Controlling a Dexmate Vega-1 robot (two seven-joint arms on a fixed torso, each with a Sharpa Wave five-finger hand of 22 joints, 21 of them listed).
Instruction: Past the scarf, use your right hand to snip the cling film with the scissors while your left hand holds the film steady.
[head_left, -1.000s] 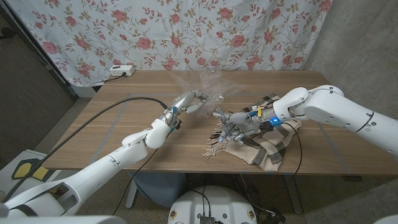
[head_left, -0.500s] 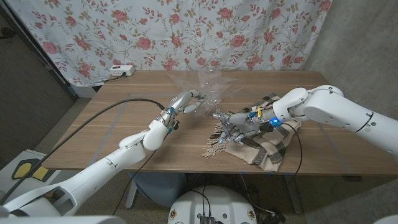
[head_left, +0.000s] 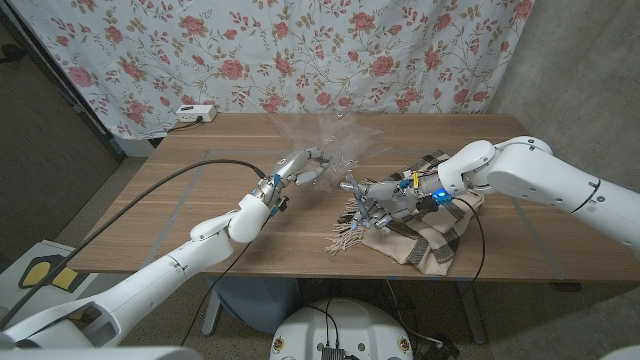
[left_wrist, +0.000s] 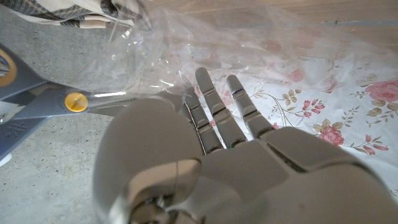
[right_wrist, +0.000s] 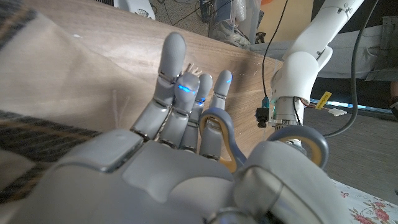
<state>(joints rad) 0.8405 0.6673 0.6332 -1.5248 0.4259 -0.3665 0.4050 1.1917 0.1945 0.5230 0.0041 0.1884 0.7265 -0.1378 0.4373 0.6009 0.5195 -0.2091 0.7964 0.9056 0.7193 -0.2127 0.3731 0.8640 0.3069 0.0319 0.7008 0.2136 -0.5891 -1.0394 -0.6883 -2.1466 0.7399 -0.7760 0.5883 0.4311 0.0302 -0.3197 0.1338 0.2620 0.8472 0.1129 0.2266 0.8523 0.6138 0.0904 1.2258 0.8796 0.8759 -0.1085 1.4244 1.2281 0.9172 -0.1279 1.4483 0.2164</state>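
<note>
Fingers (head_left: 312, 157) of the left hand (head_left: 298, 166) are pinched on the near edge of the film (head_left: 335, 138), holding it up off the counter (head_left: 210, 200). The film is a clear, crumpled sheet, bunched and glinting, that rises from the hand toward the far side of the counter; the wood and the flowered curtain (head_left: 300, 50) show through it. In the left wrist view the film (left_wrist: 249, 56) spreads wrinkled ahead of the left hand (left_wrist: 205, 168), with pale creases catching the light.

On the right, the right hand (head_left: 393, 200) lies over the scarf (head_left: 420, 235) and holds the scissors (head_left: 362, 192). The right wrist view shows its fingers (right_wrist: 180, 99) threaded through the grey, yellow-lined handle loops (right_wrist: 217, 140). The blades point toward the left hand, their tips just beside the film's lower edge. The left wrist view shows the scissors (left_wrist: 43, 106) as grey with a yellow pivot screw, the blade reaching up to the crumpled film near the left hand; whether it touches the film cannot be told.

The scarf is a brown and cream plaid with a fringe, heaped at the counter's near right. A white power strip (head_left: 195, 114) sits at the far left edge.
</note>
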